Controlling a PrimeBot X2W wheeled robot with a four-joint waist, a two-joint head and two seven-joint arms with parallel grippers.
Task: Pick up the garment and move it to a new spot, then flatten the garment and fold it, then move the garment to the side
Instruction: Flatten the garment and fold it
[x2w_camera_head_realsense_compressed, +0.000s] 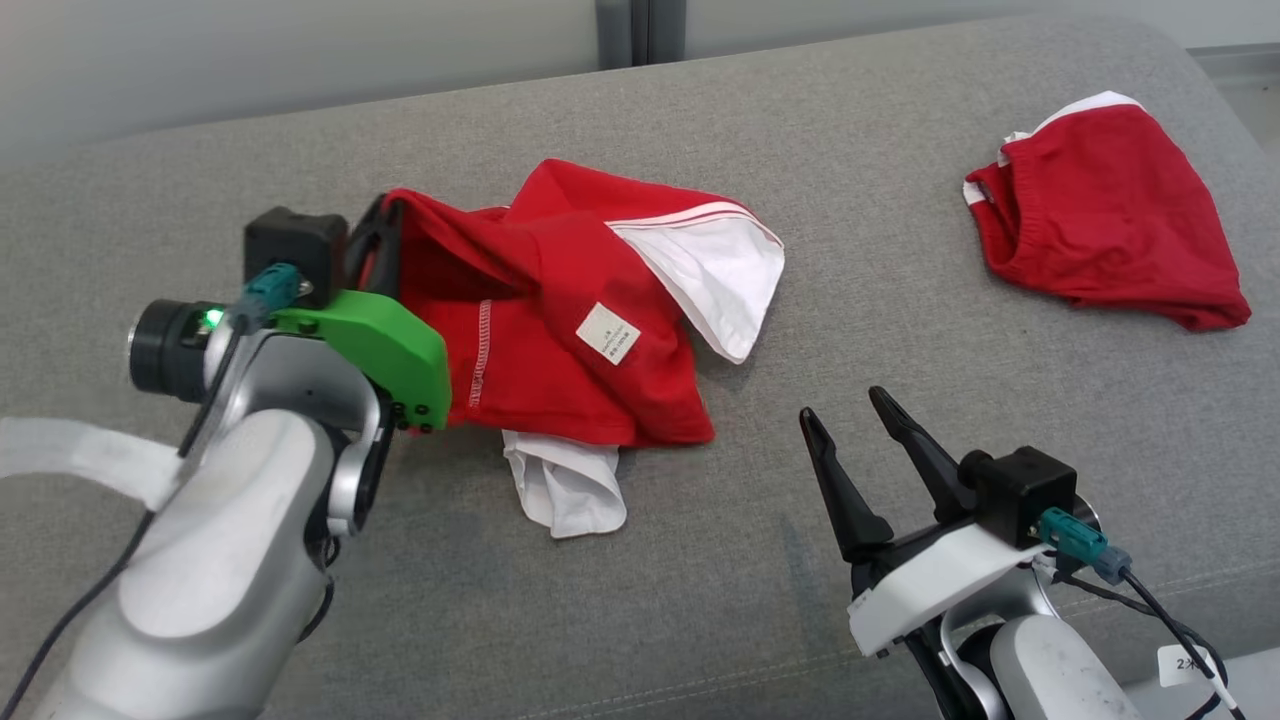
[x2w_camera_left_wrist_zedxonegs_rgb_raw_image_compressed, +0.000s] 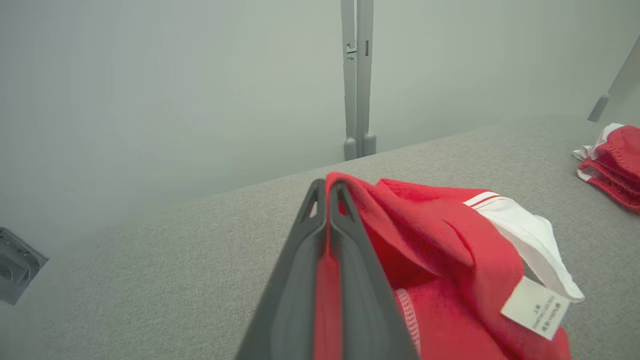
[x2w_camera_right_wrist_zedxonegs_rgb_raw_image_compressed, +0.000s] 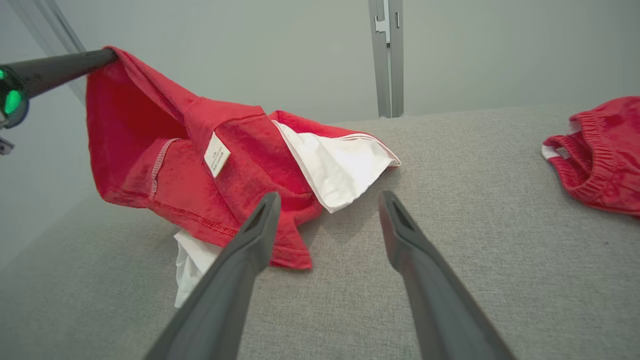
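Garment (x2w_camera_head_realsense_compressed: 560, 340) lying left-right, left corner aloft

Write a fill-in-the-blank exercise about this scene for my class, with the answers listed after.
The left jaws grip the crumpled garment, whose label is ____.
The right jaws stand ____, holding nothing.
A second red garment lies toward the robot's ____.
Missing words: white, open, right.
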